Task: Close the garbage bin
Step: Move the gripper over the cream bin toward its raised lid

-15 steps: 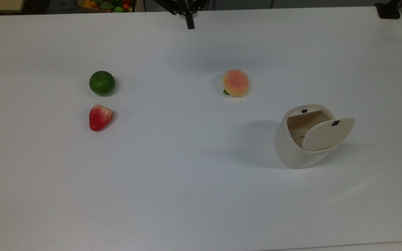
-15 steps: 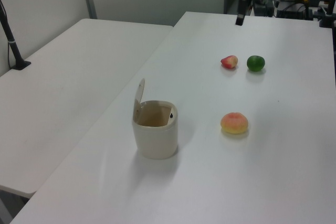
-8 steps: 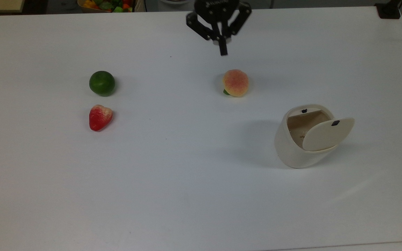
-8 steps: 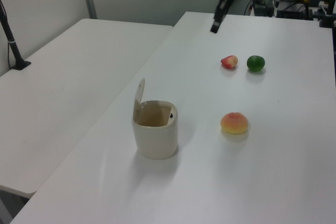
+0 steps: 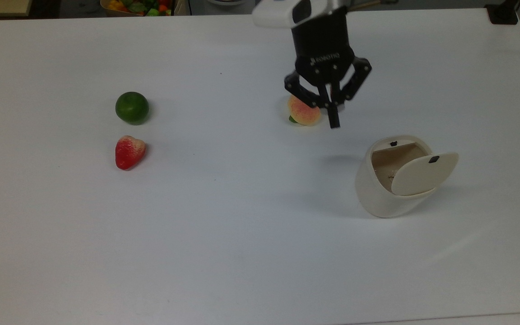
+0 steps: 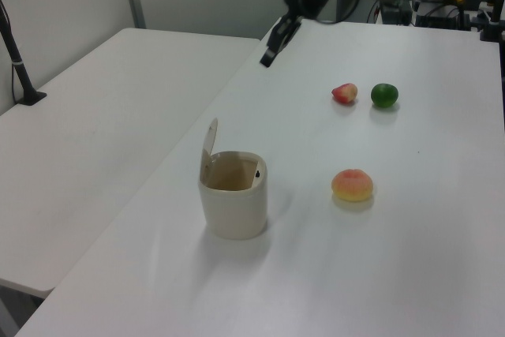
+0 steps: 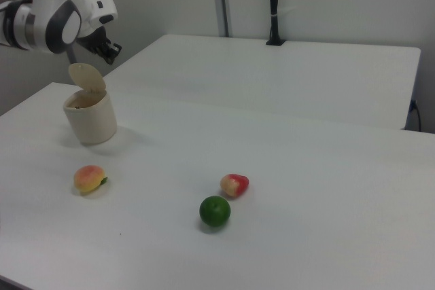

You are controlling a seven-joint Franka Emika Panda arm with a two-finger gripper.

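White and matte, the table (image 5: 224, 253) is carrying everything we are seeing. Our black gripper (image 5: 333, 123) is hanging clenched, fingertips together, above the tabletop beside the fuzzy peach (image 5: 303, 113). We are finding the smooth cream garbage bin (image 5: 384, 198), rounded-square, at the top view's right, its flat lid (image 5: 422, 175) standing raised. A glossy lime (image 5: 132, 108) and a heart-shaped strawberry (image 5: 129, 152) are lying well apart from it.

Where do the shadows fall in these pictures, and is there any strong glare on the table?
Top view: the garbage bin casts a soft shadow toward the top view's left on the table, which shows even light and no hard glare. Left view: a faint shadow lies around the bin's base. Right view: the peach has a small soft shadow.
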